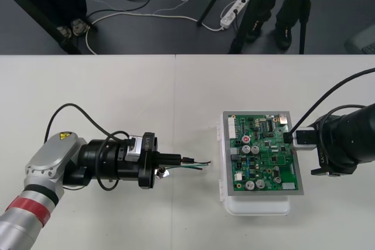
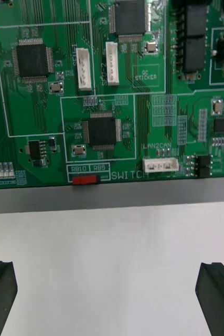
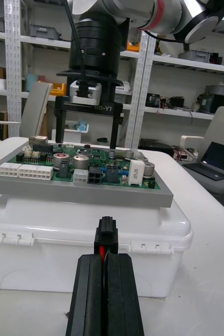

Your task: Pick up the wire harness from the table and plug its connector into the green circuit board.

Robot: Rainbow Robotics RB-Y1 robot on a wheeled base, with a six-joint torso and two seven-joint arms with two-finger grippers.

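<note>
My left pincer point(image 1: 176, 159) is clamped on the wire harness point(image 1: 196, 165) over the bench point(image 1: 117, 98), at 9 o'clock from the green circuit board point(image 1: 263, 153) and apart from it. The black plug point(image 3: 106, 236) sticks out between its fingers, facing the white base point(image 1: 258, 206). My right pincer point(image 2: 112, 299) hangs spread wide over the board's 3 o'clock edge.
</note>
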